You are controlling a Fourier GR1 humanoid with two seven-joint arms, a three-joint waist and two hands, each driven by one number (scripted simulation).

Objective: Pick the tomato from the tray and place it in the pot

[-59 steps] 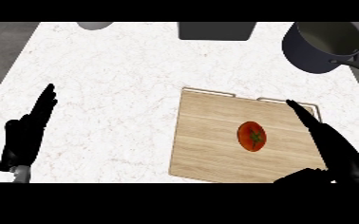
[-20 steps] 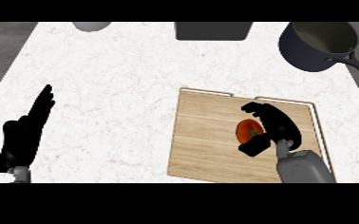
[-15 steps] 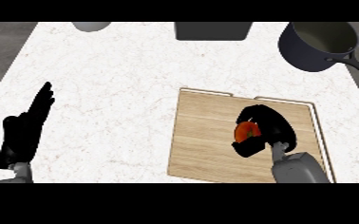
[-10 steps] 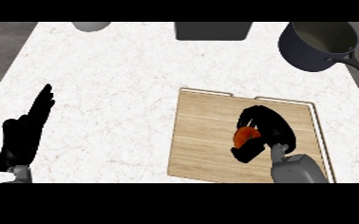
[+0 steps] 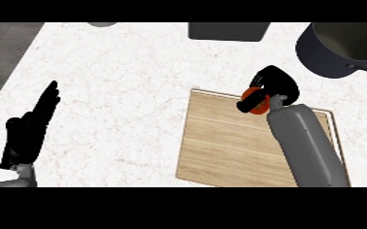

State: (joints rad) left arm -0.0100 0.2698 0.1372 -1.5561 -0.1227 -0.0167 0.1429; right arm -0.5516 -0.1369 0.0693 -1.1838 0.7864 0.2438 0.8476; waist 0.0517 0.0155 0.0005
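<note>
— Where do we have the tomato (image 5: 252, 98) right now?

— In our right hand (image 5: 271, 85), over the far edge of the wooden tray (image 5: 229, 145), which lies toward the bench's (image 5: 122, 77) near right side. Only part of its red skin shows, between the curled fingers and the thumb.

— What worries us from here?

— Mostly the carry to the pot (image 5: 335, 48) at the far right corner of the bench. The tomato is round and smooth, and we judge it could roll out of the fingers if the wrist turns on the way. The pot's rim is the other risk: come in too low and the hand or the tomato may knock the wall instead of clearing it. Let go short of the rim and the tomato would land on the bench and roll.

— And the hand itself?

— Closed round the tomato, fingers wrapped round the far side, thumb across the near side; it touches nothing else that we can see.

— The other one?

— Our left hand (image 5: 28, 128) rests near the bench's left edge, fingers straight, holding nothing.
</note>
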